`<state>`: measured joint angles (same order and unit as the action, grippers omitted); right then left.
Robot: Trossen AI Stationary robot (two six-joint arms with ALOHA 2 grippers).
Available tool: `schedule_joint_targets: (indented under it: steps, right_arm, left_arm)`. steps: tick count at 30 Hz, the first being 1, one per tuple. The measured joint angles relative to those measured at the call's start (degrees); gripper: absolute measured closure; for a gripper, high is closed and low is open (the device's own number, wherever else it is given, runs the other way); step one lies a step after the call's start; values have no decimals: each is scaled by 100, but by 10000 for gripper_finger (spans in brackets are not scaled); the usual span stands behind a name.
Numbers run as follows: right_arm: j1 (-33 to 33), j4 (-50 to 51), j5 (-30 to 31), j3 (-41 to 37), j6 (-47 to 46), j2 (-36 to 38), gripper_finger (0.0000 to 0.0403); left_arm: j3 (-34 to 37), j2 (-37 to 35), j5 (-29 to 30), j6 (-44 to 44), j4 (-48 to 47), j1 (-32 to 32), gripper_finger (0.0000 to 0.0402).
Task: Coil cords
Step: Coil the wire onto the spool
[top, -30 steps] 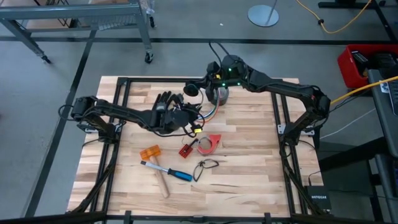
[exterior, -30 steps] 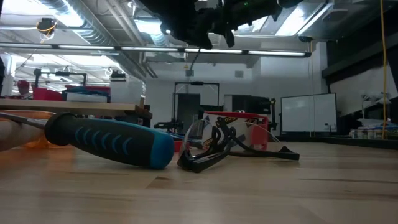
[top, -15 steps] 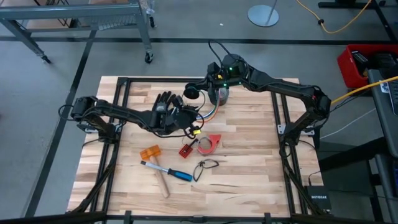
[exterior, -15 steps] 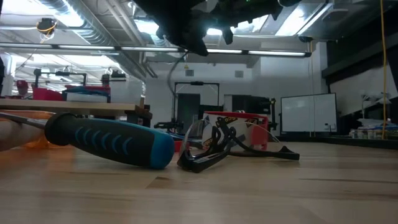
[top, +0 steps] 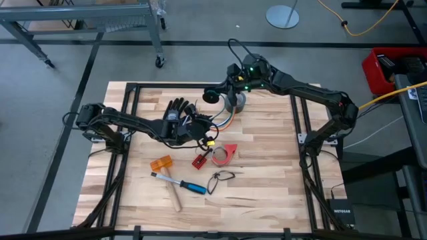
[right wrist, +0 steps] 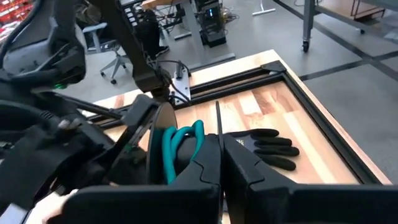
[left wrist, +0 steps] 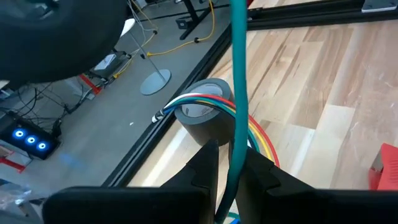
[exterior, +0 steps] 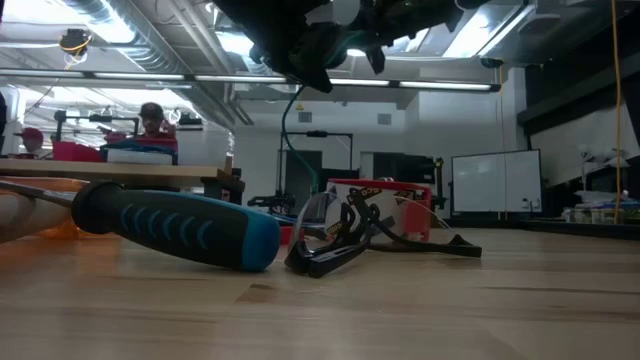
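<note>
The cords (top: 224,120) are a bundle of thin coloured wires running from the grey roll (top: 235,101) toward the black glove (top: 175,110). In the left wrist view they lie over the grey roll (left wrist: 205,121). A teal strand (left wrist: 239,74) rises from my left gripper (top: 200,128), which is shut on it beside the glove. My right gripper (top: 215,93) hovers shut over the far middle of the table, above the cords. Teal loops (right wrist: 183,143) show just beside its fingers. In the low view a teal bend (exterior: 285,125) hangs below both grippers. My left gripper pinches the teal strand (left wrist: 236,146) between its two fingers (left wrist: 205,165), which lie across it. The strand runs upward from the fingers, clear of the table, and the other wires trail over the grey roll. My right gripper has its fingers (right wrist: 208,155) together, and a thin dark strand (right wrist: 217,118) stands out from between their tips. My own fingers hide which part of the cords it has.
Near the middle lie a red tape roll (top: 225,153), a small red block (top: 199,161), an orange block (top: 161,163), a blue-handled screwdriver (top: 180,187) and a black loop (top: 221,177). Black frame rails (top: 133,133) edge the tabletop. Bare wood lies at the right and near sides.
My right gripper has moved a little toward the table's far right corner. The teal strand below the grippers has gone from a short stub to a longer hanging bend. My left gripper has kept its hold beside the glove.
</note>
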<state>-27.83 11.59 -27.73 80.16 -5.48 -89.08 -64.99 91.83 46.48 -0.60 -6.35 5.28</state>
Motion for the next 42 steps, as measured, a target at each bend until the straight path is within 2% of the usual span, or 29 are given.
schedule_joint_targets:
  steps: [8, 12, 16, 21, 31, 37, 42]
  right_arm:
    - [-97, 317, 60, 0, 180, 187, 401]
    - [-205, 466, 77, 0, 287, 258, 401]
    - [-314, 551, 77, 0, 289, 280, 401]
    - [-348, 542, 15, 0, 289, 280, 401]
    - [-335, 537, 9, 0, 294, 280, 401]
    - [-335, 695, 7, 0, 435, 280, 401]
    - [-335, 698, 6, 0, 440, 280, 401]
  left_arm:
    - [0, 0, 0, -92, -27, 1, 371]
    - [0, 0, -7, -94, -26, 9, 387]
    - [0, 0, -266, -109, -26, 31, 398]
    - [0, 0, -285, -330, -26, 33, 398]
    - [0, 2, -289, -609, -28, 35, 354]
    - [0, 4, -661, -691, -19, 31, 312]
    - [0, 4, -699, -664, -11, 35, 301]
